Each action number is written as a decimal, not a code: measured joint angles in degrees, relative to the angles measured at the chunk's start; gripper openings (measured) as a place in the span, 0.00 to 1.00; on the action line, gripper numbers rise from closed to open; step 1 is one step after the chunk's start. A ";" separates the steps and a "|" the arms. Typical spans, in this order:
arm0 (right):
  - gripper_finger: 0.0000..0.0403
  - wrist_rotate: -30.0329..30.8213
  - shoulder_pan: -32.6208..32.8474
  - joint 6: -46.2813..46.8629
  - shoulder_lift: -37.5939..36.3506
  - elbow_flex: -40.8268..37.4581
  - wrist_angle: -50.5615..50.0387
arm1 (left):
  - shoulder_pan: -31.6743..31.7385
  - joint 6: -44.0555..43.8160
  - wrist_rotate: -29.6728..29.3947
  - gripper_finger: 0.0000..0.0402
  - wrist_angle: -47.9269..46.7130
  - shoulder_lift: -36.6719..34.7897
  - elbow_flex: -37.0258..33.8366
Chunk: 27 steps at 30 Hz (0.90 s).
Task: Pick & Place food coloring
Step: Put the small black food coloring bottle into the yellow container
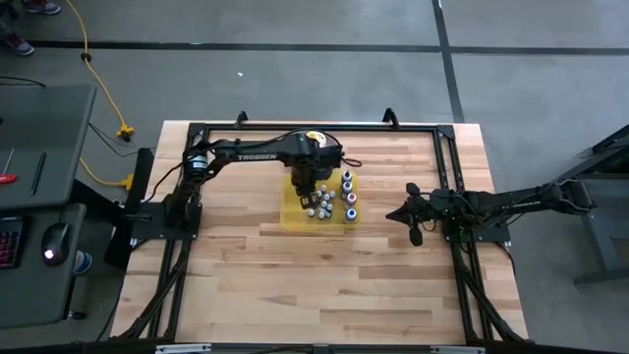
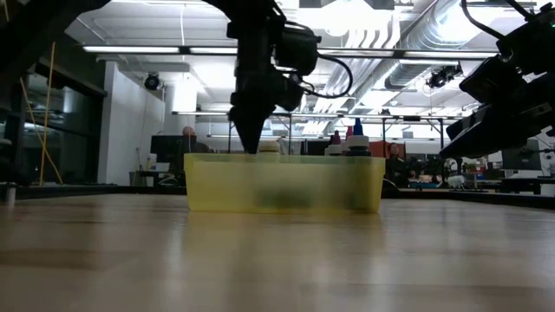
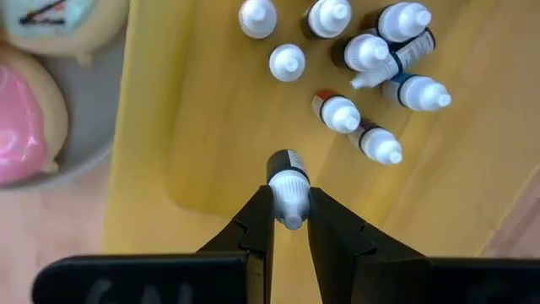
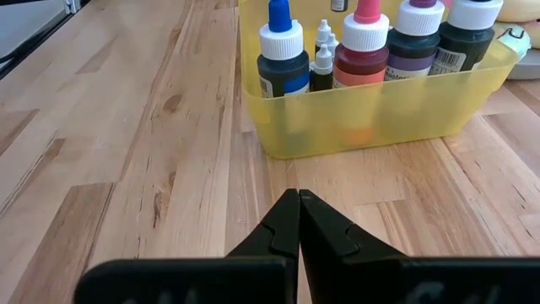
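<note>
- Left gripper point(image 3: 289, 221) hung over the yellow tray point(image 1: 292, 218) at the centre of the high view, fingers pinching the pale cap of one small food coloring bottle point(image 3: 287, 169); the bottle's body showed only as a dark band beyond the cap.
- From the left wrist view I could not tell whether that bottle stood on the tray floor or was lifted off it.
- Other small bottles point(image 3: 342, 112) stood grouped in the tray, upper right of the left wrist frame; labels too small to read.
- In the high view the left arm covered the tray's upper left part, so the held bottle was hidden there.
- Low view: the tray wall point(image 2: 284, 184) was translucent and its contents showed only as dim smears; caps of taller bottles point(image 2: 357, 130) rose above the rim at right.
- Pink and pale blue iced cookies on a round plate point(image 3: 38, 110) were cut off at the upper left edge of the left wrist frame, just beside the tray.
- Right gripper point(image 4: 299, 203) waited over bare table point(image 4: 126, 169) near the tray, at the right of the high view, fingers pressed together, holding nothing.
- Larger bottles, one with a blue tip point(image 4: 282, 59), stood against the near wall in the right wrist frame; several were cut off at the top edge.
</note>
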 joint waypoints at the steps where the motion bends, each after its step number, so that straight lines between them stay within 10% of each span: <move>1: 0.00 0.00 0.02 0.00 0.00 0.00 0.00 | -0.19 -1.16 0.06 0.12 0.12 -0.01 -0.30; 27: 0.00 0.00 0.02 0.00 0.00 0.00 -0.02 | -1.00 -6.04 -1.45 0.12 11.32 -0.07 -10.89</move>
